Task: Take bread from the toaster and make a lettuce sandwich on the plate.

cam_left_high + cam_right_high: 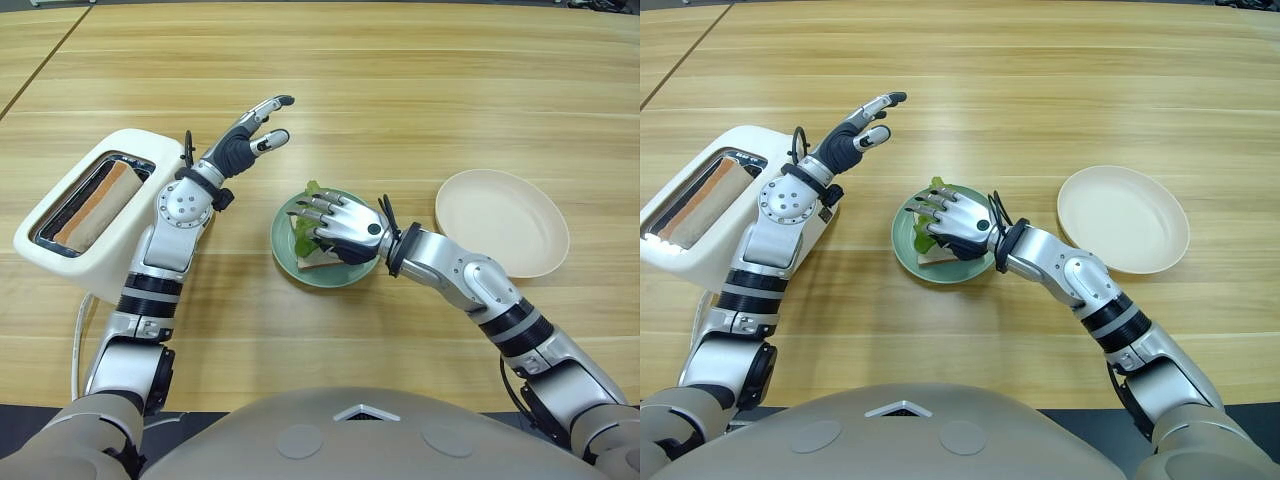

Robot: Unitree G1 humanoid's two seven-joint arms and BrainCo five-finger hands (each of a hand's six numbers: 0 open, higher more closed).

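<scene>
A white toaster (60, 250) lies at the left with a slice of bread (97, 205) in its slot. My left hand (250, 128) is raised just right of the toaster, fingers stretched out and holding nothing. A green plate (285, 262) sits in the middle of the table with a slice of bread (318, 264) on it. Green lettuce (304, 240) lies on top of that slice. My right hand (340, 225) is palm down over the plate, fingers spread over the lettuce and hiding most of it.
A shallow cream dish (500, 222) stands empty to the right of the green plate, close to my right forearm. The toaster's white cord (78, 340) runs toward the table's near edge at the left. Bare wooden table stretches across the far side.
</scene>
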